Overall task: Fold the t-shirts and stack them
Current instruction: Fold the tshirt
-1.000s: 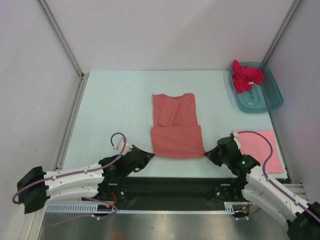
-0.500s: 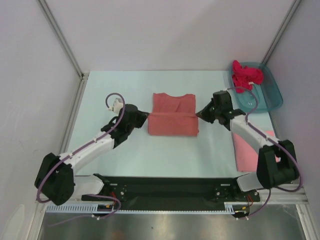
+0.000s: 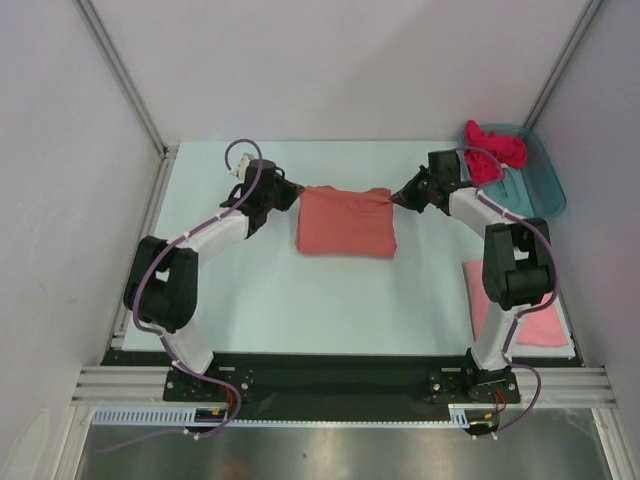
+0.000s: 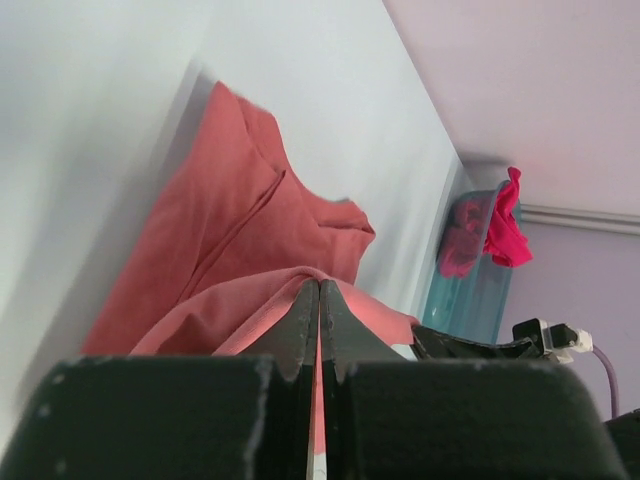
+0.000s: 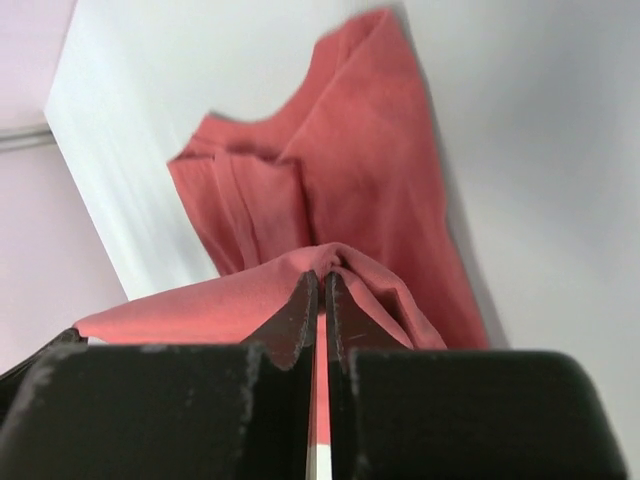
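The salmon-coral t-shirt (image 3: 345,222) lies folded in half at the middle of the table. My left gripper (image 3: 295,195) is shut on its far left corner; the cloth (image 4: 250,300) drapes over the fingertips in the left wrist view. My right gripper (image 3: 395,198) is shut on its far right corner, with cloth (image 5: 340,262) bunched at the tips in the right wrist view. The lighter pink t-shirt (image 3: 520,305) lies flat at the near right. The bright magenta t-shirt (image 3: 492,150) is crumpled in the teal tub (image 3: 530,195).
The teal tub stands at the far right corner and shows in the left wrist view (image 4: 470,290). White walls and metal posts enclose the table on three sides. The black rail with the arm bases (image 3: 340,375) runs along the near edge.
Both grippers carried the shirt's near edge from the front of the table up and over to its far edge, folding the salmon-coral shirt in half. Both arms are now stretched far out.
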`<state>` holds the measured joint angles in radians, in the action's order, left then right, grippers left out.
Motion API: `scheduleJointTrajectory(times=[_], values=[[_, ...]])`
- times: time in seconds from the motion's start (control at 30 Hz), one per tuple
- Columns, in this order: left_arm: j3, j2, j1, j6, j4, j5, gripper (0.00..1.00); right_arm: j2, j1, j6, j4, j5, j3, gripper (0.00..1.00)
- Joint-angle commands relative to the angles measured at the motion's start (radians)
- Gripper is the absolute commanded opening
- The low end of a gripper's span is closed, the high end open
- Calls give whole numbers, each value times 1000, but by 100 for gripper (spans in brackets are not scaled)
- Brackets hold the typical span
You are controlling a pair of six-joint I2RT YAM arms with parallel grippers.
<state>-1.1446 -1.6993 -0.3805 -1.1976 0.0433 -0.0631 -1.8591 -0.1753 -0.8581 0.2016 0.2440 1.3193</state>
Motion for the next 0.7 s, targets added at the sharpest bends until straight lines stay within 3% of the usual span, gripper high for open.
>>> scheduleJointTrajectory(times=[0.0,0.27,0.67], values=[[-87,-60,35,36,61,54,0,-46,26,16,-42,46,89,0],[-213,-235,75,32,87,127,0,-155,46,7,-70,78,172,0],[-326,-367,117,18,93,137,0,-276,71,-9,-111,113,267,0]])
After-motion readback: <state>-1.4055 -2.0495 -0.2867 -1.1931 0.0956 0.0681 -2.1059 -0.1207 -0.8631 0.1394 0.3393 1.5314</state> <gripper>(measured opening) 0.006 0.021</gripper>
